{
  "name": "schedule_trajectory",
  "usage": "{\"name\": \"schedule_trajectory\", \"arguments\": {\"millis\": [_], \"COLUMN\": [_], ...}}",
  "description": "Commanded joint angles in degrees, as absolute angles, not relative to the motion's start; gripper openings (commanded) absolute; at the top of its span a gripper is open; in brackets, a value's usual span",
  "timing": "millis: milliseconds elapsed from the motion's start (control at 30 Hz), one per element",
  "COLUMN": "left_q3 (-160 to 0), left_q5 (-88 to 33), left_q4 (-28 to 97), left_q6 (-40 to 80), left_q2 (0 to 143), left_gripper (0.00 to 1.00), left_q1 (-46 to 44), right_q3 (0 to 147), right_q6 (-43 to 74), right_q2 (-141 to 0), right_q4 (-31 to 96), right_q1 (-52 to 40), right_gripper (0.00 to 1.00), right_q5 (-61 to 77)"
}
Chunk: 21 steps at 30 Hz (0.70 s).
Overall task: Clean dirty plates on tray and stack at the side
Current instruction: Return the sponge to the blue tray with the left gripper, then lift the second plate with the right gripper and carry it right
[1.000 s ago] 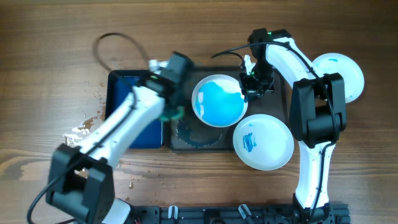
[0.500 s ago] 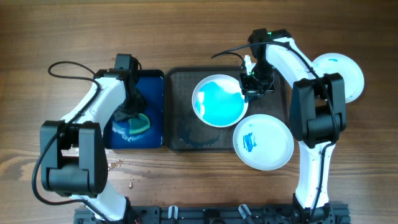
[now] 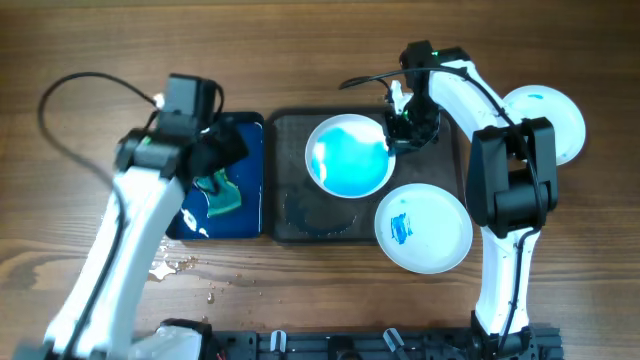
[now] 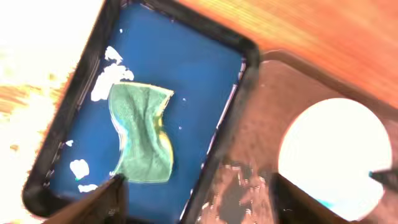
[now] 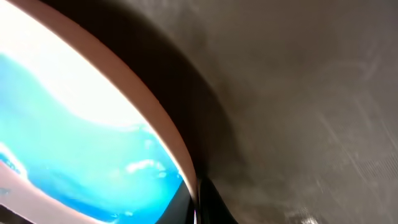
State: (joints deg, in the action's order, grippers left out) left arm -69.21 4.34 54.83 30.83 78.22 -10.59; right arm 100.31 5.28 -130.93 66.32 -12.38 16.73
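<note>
wood-grain table (image 3: pixel 300 40) runs under everything, with a few wet drops (image 3: pixel 172 265) on it near the front left. at the left sits the blue tub (image 3: pixel 250 215), and the teal sponge (image 3: pixel 222 192) lies loose on its floor. the left gripper (image 3: pixel 222 150) hangs above the tub's far end, and from overhead the arm hides how its jaws stand. the left wrist camera settles it: the left gripper (image 4: pixel 199 202) has its two fingers spread wide at the lower corners of that view, nothing between them. it also shows the sponge (image 4: pixel 142 134) crumpled and apart from both fingers, and white foam flecks (image 4: pixel 109 71) on the tub (image 4: pixel 186 81), which the overhead barely shows.

just right of the tub, touching it, is the dark tray (image 3: pixel 300 210), its bare floor streaked and wet. the blue-flooded plate (image 3: pixel 350 160) rests in the tray's far middle part. in the left wrist view this plate (image 4: pixel 336 149) washes out almost white, over the tray (image 4: pixel 249 168).

the right gripper (image 3: pixel 398 135) is pinched onto that plate's right rim. the right wrist camera is pressed close: plate rim and blue pool (image 5: pixel 74 124), grey tray floor (image 5: pixel 298 93), and two dark fingers (image 5: pixel 211 208), one on each side of the rim.

the smeared plate (image 3: pixel 425 228) overlaps the tray's front right corner. the far-right plate (image 3: pixel 555 115) lies on the table, partly behind the right arm.
</note>
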Motion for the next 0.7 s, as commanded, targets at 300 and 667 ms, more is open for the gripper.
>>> {"name": "schedule_trajectory", "arguments": {"millis": [300, 667], "left_q3": [-69.7, -69.7], "left_q5": [3.9, 4.1], "left_q4": [65.2, 58.5], "left_q6": [29.2, 29.4], "left_q2": [65.0, 67.5], "left_gripper": [1.00, 1.00], "left_q1": [-11.0, -11.0], "right_q3": [99.7, 99.7], "right_q6": [4.7, 8.3], "right_q2": [-119.1, -113.0], "right_q4": [66.5, 78.4], "right_q1": [-17.8, -20.7], "right_gripper": [0.05, 0.05], "right_q5": [13.3, 5.3]}}
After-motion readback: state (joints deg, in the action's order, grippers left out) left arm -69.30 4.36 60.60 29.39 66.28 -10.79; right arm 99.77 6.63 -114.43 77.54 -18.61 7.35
